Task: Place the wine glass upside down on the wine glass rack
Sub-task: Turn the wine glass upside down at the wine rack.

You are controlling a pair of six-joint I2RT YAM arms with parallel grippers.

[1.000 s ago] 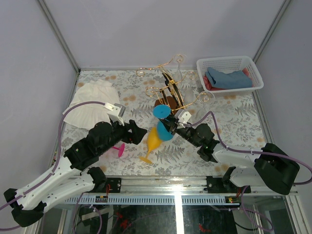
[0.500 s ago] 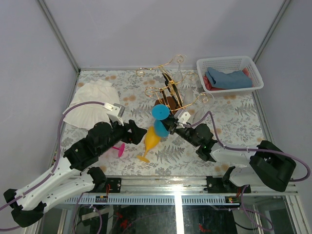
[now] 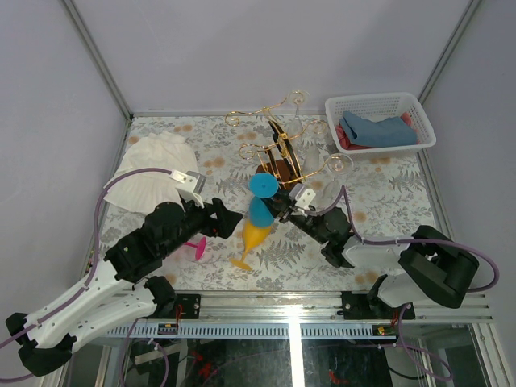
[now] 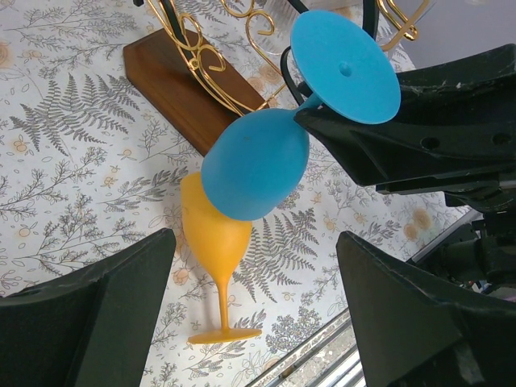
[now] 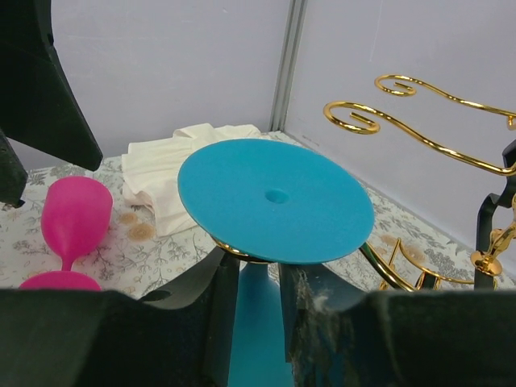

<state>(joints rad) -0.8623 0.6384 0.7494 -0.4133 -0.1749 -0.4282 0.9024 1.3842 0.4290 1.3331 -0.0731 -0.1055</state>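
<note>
The right gripper point(image 3: 278, 206) is closed on the thin stem of the blue wine glass point(image 3: 260, 211), one finger on each side, as the right wrist view shows clearly. The glass is held upside down and tilted – its round foot is on top and its bowl points down toward the table point(image 3: 387, 193). It hangs in the air directly in front of the wine glass rack point(image 3: 282, 157), with the foot very near the front gold wire arms; in the right wrist view a gold curl passes just under the edge of the foot, but I cannot tell if they touch. The left gripper point(image 3: 232, 222) is wide open and holds nothing – it is high over the table, left of the blue glass, and its two fingers point(image 4: 89, 314) frame the scene in its own camera. Just under the blue bowl is a yellow glass point(image 3: 251, 238) on the table. A pink glass point(image 3: 196, 247) is beside the left arm. A white cloth point(image 3: 153, 173) lies at the far left, and a white basket point(image 3: 411, 106) with a blue cloth point(image 3: 375, 131) is at the far right corner.
</note>
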